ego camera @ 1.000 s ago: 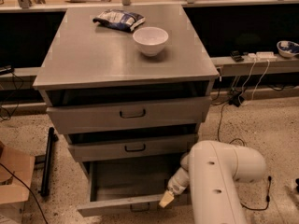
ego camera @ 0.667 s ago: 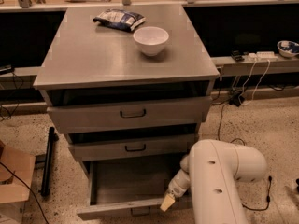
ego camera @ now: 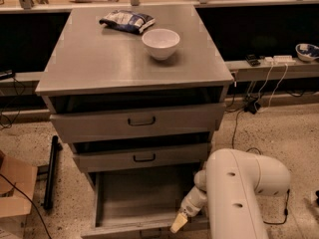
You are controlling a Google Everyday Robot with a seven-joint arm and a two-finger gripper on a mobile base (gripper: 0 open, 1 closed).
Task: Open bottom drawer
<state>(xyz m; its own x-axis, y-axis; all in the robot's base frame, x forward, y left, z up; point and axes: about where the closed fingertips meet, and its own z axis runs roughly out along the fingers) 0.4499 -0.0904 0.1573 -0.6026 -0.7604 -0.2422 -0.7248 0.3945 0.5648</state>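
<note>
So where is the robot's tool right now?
In the camera view, the tool is low and right of centre, at the front right corner of the open bottom drawer.

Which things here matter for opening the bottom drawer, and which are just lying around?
Job: bottom drawer, pulled out; gripper at its front right edge.
Lying about: white bowl and snack bag on the cabinet top; cardboard box on the floor.
</note>
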